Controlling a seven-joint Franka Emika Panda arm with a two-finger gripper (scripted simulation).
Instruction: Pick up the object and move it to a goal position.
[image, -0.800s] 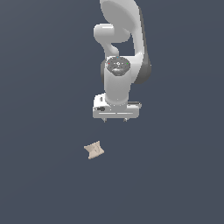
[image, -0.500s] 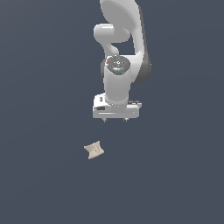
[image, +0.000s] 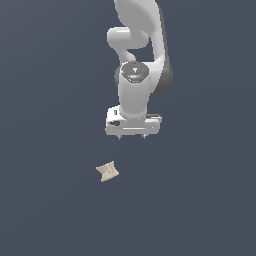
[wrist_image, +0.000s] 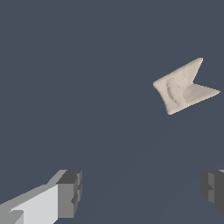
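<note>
Hanging above the floor, the hand (image: 132, 136) is spread wide, apart from the tan object (image: 107, 171).

White arm (image: 136, 75), gripper (image: 132, 136) apart from object (image: 107, 171)
</note>
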